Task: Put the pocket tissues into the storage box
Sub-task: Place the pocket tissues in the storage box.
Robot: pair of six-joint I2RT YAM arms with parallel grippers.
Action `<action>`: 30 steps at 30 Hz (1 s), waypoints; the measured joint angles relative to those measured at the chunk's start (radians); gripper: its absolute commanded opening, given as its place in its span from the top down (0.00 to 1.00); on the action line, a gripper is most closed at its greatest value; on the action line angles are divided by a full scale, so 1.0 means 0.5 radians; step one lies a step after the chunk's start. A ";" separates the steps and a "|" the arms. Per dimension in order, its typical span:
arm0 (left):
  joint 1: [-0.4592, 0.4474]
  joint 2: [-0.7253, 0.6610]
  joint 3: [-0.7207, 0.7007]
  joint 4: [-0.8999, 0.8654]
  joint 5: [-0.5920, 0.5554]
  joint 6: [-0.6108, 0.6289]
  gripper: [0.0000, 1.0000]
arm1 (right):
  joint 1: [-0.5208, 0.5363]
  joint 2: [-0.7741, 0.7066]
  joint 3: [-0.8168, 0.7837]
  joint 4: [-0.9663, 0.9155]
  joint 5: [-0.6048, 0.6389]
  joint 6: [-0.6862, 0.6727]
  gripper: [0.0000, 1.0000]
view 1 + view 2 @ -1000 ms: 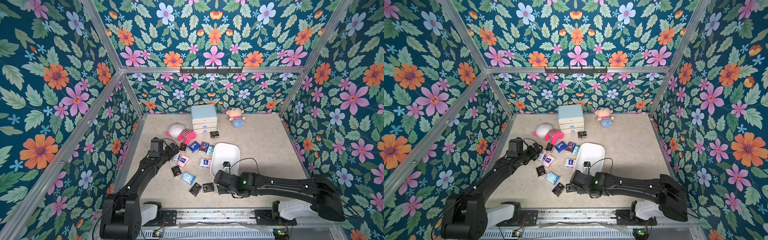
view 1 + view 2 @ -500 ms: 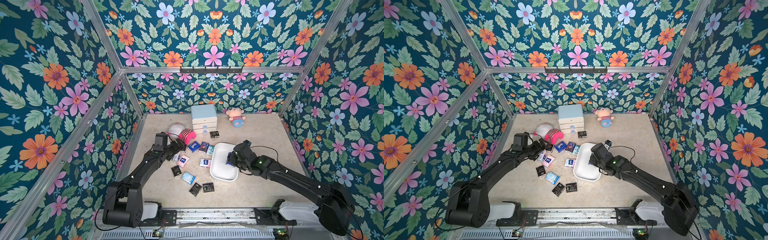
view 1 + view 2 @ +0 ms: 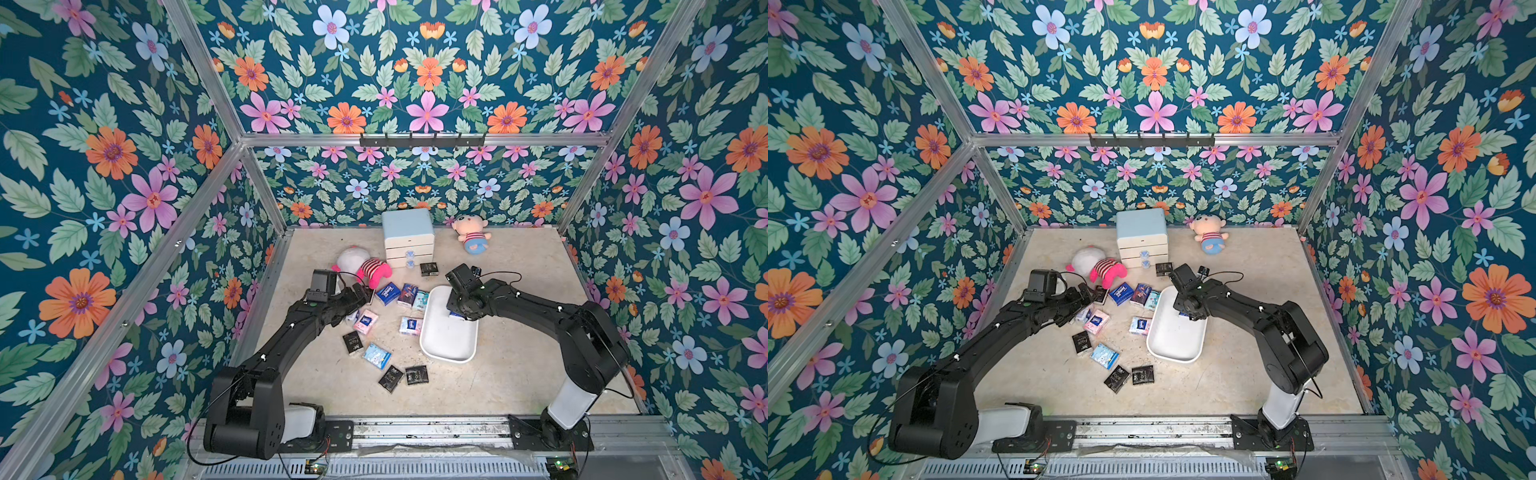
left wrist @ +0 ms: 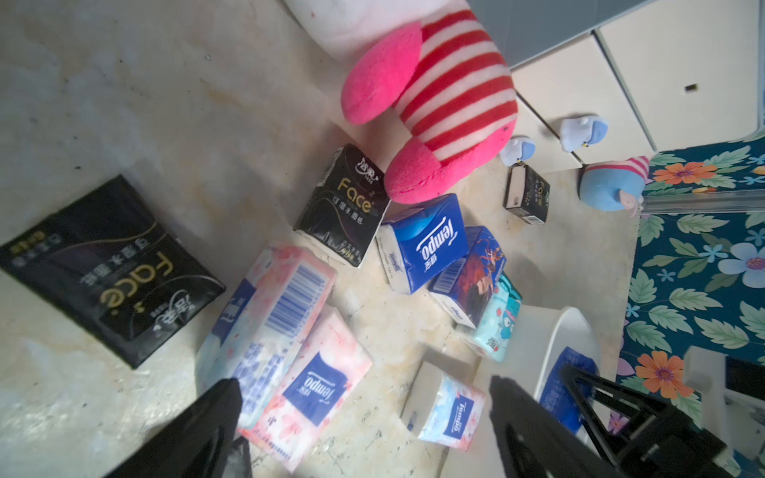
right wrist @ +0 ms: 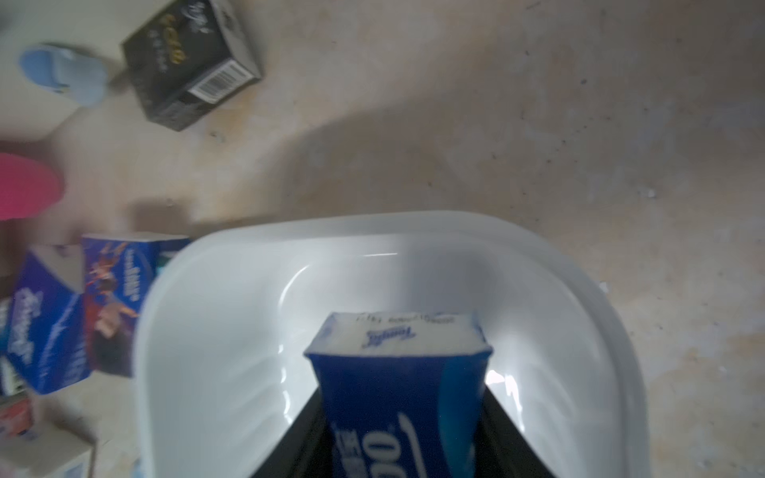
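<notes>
I am reaching with both arms over the beige worktop [image 3: 519, 374]. The white storage box [image 3: 446, 357] is lying near the middle of it. The drawer cabinet [image 3: 408, 237] is standing at the back edge, and a pink striped plush toy [image 3: 365, 268] is lying just beside it. The loose pocket tissues [image 3: 376, 355] are lying scattered on the worktop beside the box, on the side toward the left edge. Two black ones are lying nearest the front edge.

My right claw [image 5: 401, 414] is hanging over the back end of the box. It is clamping a dark blue packet [image 5: 397, 372], with one finger pressing on each side. The packet is hanging over the inside of the box, and I cannot tell whether it is touching the bottom.

My left claw [image 4: 366, 387] is standing wide apart and holding nothing. It is hovering over a pink packet [image 4: 318, 380] in the group of tissues near the plush toy. I cannot tell if a finger is touching it.
</notes>
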 measured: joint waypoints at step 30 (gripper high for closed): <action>-0.635 -0.430 -0.287 -0.642 -0.496 -0.633 0.01 | -0.144 -0.347 0.062 0.011 0.266 -0.429 0.01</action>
